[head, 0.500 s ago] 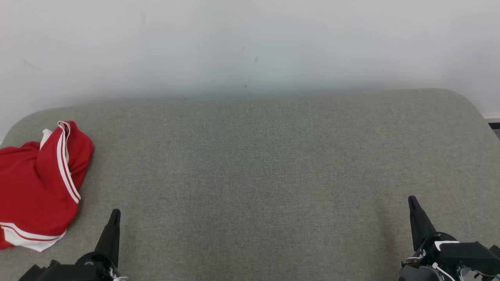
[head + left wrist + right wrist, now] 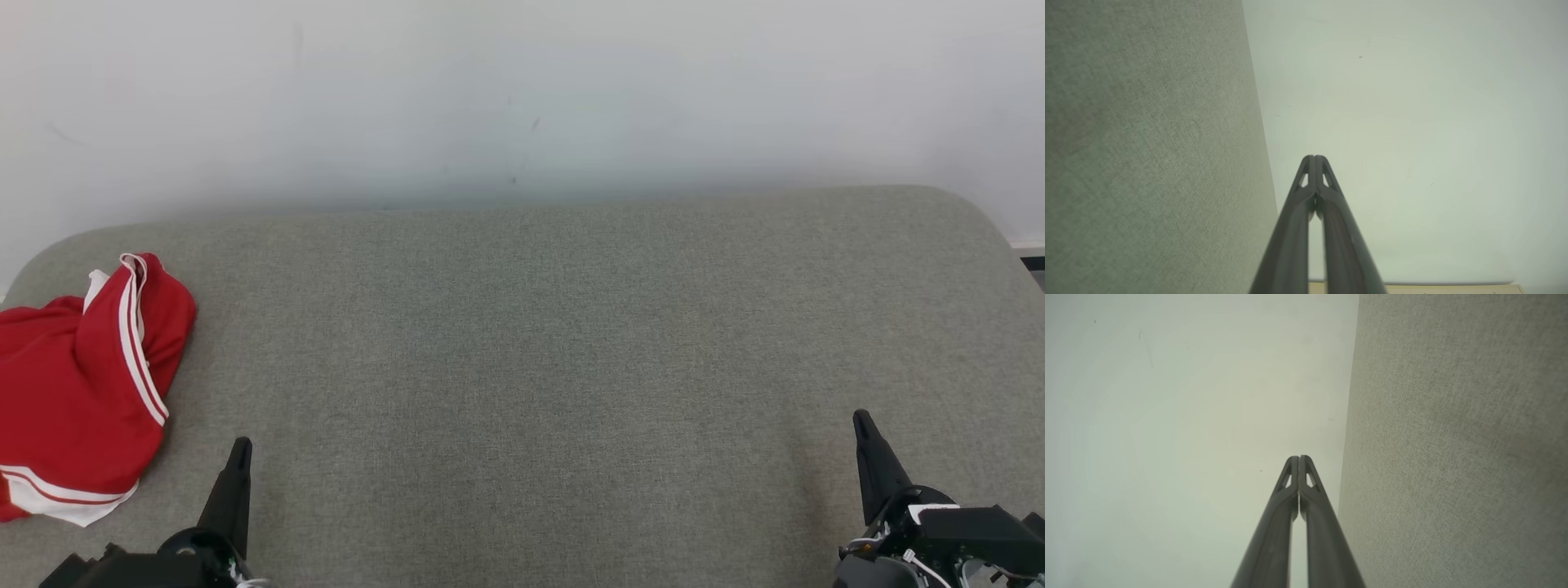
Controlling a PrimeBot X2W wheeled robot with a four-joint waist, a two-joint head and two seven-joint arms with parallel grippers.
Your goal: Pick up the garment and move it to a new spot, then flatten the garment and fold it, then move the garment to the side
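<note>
from my seat at the controls, the garment (image 2: 77, 384) sits at about 9 o'clock in the head view, hard against that edge of the picture. it is a red piece with white stripes and a white hem band, lying crumpled in a loose heap on the grey fabric surface (image 2: 522, 367). part of it runs out of the picture, so i cannot tell its full outline. it lies near the rounded far corner of the surface on my left side.

my left gripper (image 2: 241, 447) shows at 7 o'clock, its dark tip pointing toward 12. it is just beside the garment's near hem, apart from it, with bare grey fabric between them. in the left wrist view its two fingers (image 2: 1294, 228) meet at the tips, pressed together with nothing between them. the grey fabric fills the 9 o'clock side of that view and the pale wall (image 2: 522, 82) lies toward 3 o'clock.

my right gripper (image 2: 860, 418) shows at 5 o'clock in the head view, well apart from the garment, with the whole width of the surface between them. in the right wrist view its fingers (image 2: 1274, 531) also touch at the tips, closed on nothing. there the grey fabric takes the 3 o'clock side and the wall the 9 o'clock side.

the wall runs across the top of the head view behind the surface, plain with a few small dark marks.
</note>
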